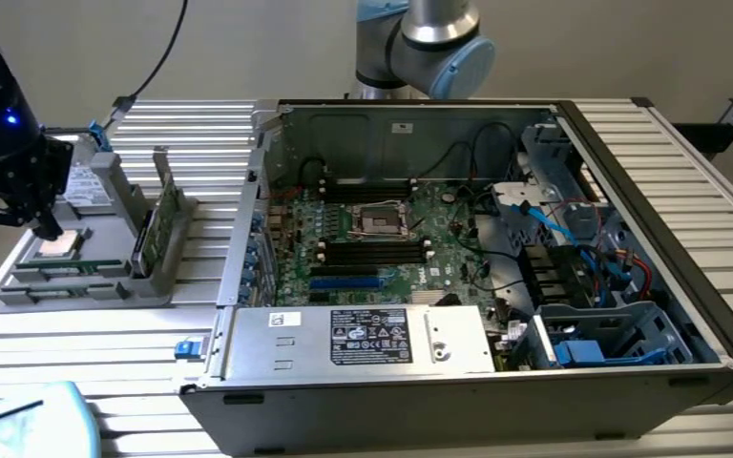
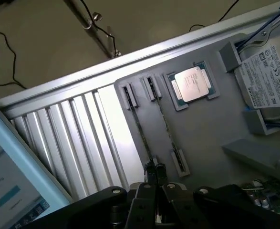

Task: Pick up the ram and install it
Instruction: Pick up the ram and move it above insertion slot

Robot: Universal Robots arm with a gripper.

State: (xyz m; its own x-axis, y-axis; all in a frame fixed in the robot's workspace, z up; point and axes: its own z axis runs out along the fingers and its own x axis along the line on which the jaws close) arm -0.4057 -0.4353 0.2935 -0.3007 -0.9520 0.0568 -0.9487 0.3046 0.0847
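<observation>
Standing on edge in the gray fixture tray (image 2: pixel 211 133), near the processor chip (image 2: pixel 192 85), the ram (image 2: pixel 140 135) is not yet lifted. Your gripper (image 2: pixel 154 172) hangs at one end of it, fingers clenched together on nothing. You are at the pick-up step, with the open computer case (image 1: pixel 672 286) well apart toward the exterior view's right. I judge a grasp calls for parting those fingers and squaring them across the stick's thin edge.

Plain beige wall (image 1: pixel 240 48), ribbed aluminium table (image 1: pixel 73 348), tan floor (image 2: pixel 44 43), soft even light
</observation>
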